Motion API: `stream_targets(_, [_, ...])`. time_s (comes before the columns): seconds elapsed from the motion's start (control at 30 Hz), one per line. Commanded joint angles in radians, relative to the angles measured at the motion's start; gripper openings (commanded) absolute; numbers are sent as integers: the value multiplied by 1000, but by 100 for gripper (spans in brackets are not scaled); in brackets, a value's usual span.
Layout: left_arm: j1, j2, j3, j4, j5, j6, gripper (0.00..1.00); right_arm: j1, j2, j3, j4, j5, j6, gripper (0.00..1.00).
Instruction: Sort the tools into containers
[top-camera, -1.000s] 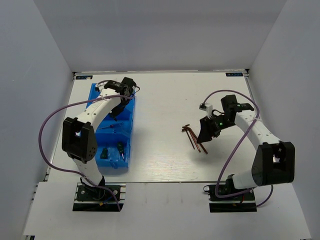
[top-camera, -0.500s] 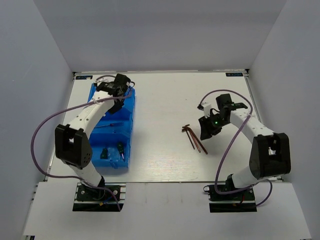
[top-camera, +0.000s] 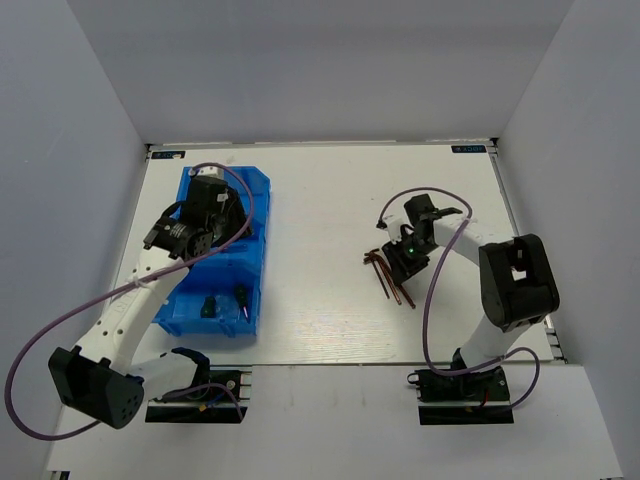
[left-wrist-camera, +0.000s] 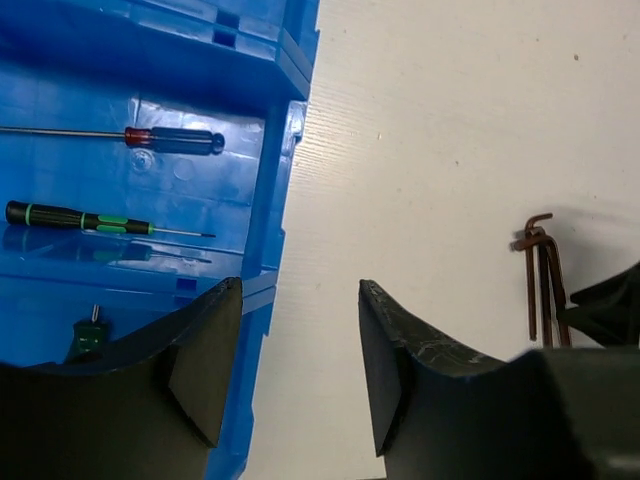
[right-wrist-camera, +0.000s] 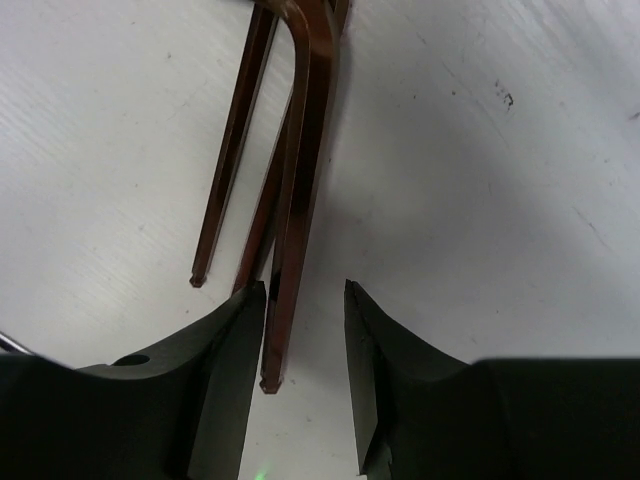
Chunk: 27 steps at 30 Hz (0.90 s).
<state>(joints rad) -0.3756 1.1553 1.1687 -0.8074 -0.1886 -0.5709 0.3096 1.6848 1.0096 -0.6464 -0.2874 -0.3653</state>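
The blue bin (top-camera: 256, 262) lies at the table's left. Its middle compartment holds a blue-handled precision screwdriver (left-wrist-camera: 175, 140) and a black one (left-wrist-camera: 80, 218). Two stubby green screwdrivers (top-camera: 210, 305) sit in the near compartment. My left gripper (left-wrist-camera: 300, 290) hovers open and empty above the bin's right wall (left-wrist-camera: 272, 200). Dark-red hex keys (top-camera: 388, 274) lie in a bundle at centre right. My right gripper (right-wrist-camera: 304, 288) is low over them, jaws apart. One hex key's long shaft (right-wrist-camera: 300, 150) runs between the fingers, close against the left finger (right-wrist-camera: 235, 360).
The left arm's purple cable (top-camera: 60, 330) loops out past the table's left edge. The right arm's cable (top-camera: 432, 300) hangs beside the hex keys. White walls enclose the table on three sides.
The left arm has pulled back from the bin's far end and its jaws have opened. The right gripper has moved left and down over the hex keys, with its jaws narrowing.
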Motion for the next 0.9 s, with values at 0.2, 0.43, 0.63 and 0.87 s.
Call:
stream_targets(0.2, [0,-51,-23,-13,75,2,61,106,61,11,129,174,72,43])
stream_targets(0.43, [0,-71,-23,-22,86,2,61,174,128,47,137,375,118,20])
stream_targets(0.63, [0,-91,-23,-22,95,-7,61,178,116,38,134,435,143,0])
stream_targets(0.87, [0,-120,-23,36,155,2,61,166,21,319,-28,46,92,0])
